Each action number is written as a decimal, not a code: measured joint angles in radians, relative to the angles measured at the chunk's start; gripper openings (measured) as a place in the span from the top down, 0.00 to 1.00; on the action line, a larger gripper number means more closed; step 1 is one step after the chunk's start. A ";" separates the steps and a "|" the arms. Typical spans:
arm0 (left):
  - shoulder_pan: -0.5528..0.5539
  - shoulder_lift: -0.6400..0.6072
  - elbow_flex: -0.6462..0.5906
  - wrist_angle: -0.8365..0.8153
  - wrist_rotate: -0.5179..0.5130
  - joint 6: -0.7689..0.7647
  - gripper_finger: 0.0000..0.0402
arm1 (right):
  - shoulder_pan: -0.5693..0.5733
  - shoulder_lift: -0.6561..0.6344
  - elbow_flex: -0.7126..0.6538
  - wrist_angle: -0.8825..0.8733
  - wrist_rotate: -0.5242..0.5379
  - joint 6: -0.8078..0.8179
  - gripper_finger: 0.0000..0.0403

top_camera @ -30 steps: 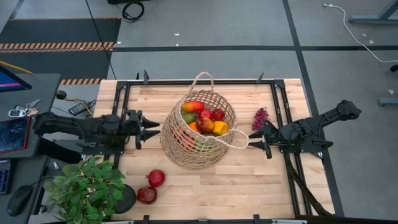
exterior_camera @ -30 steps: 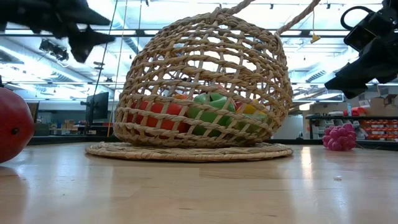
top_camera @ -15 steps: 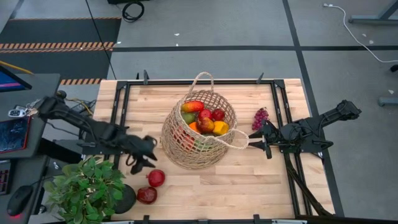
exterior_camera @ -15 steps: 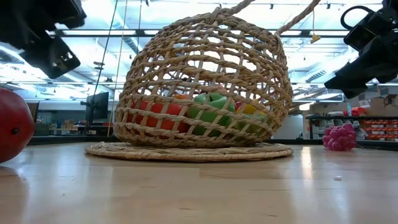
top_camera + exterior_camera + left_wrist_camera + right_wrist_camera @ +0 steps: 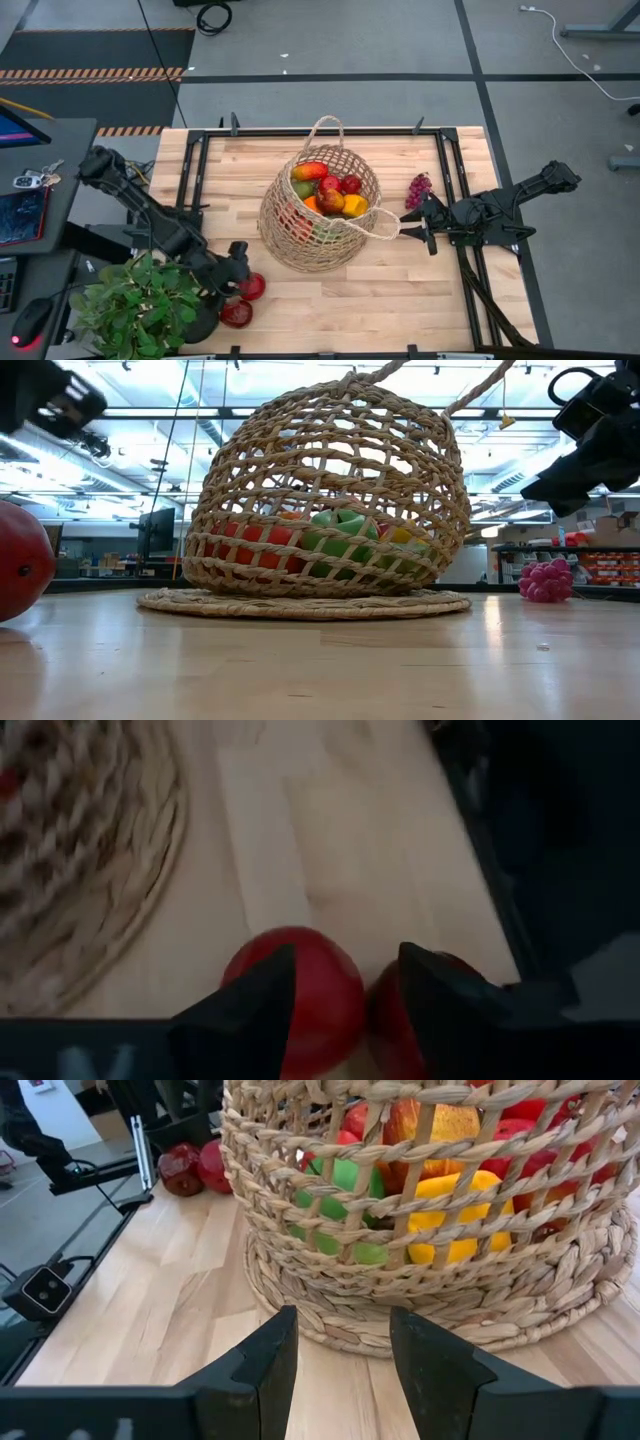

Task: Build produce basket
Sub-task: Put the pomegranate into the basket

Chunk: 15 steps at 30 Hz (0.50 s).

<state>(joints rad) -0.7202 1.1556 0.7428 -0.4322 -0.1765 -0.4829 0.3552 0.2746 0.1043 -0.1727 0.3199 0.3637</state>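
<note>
Robotics lab or workshop, wooden bench [image 5: 400,290] on grey floor, hazard-striped tape [image 5: 95,73], ceiling strip lights [image 5: 150,455], possibly stocked shelving [image 5: 605,565] behind

Even, bright overhead light fills the high view, with soft shadows. In the low view, ceiling strips glare behind the basket [image 5: 328,500], and the desk [image 5: 320,660] shines. The left wrist view is dim and motion-blurred.

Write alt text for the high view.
A wicker basket full of produce sits mid-table. The left gripper hovers open over two red fruits near a potted plant; the right gripper waits partly open beside purple grapes.
</note>
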 joint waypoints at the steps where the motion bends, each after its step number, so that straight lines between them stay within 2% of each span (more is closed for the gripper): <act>1: -0.003 0.015 0.000 -0.001 -0.008 -0.026 0.53 | 0.000 0.000 0.000 0.000 0.000 0.000 0.59; 5: -0.001 0.068 0.000 -0.019 0.002 -0.087 0.42 | 0.000 0.000 0.000 0.000 0.000 0.000 0.59; 9: -0.017 0.090 0.000 0.003 0.009 -0.045 0.30 | 0.000 0.000 0.000 0.011 0.000 0.000 0.59; 15: -0.080 0.090 0.038 -0.010 -0.124 0.050 0.29 | 0.000 0.000 0.000 0.018 0.000 0.000 0.59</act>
<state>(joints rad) -0.8006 1.2457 0.7806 -0.4418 -0.3004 -0.4332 0.3551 0.2745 0.1043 -0.1544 0.3199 0.3639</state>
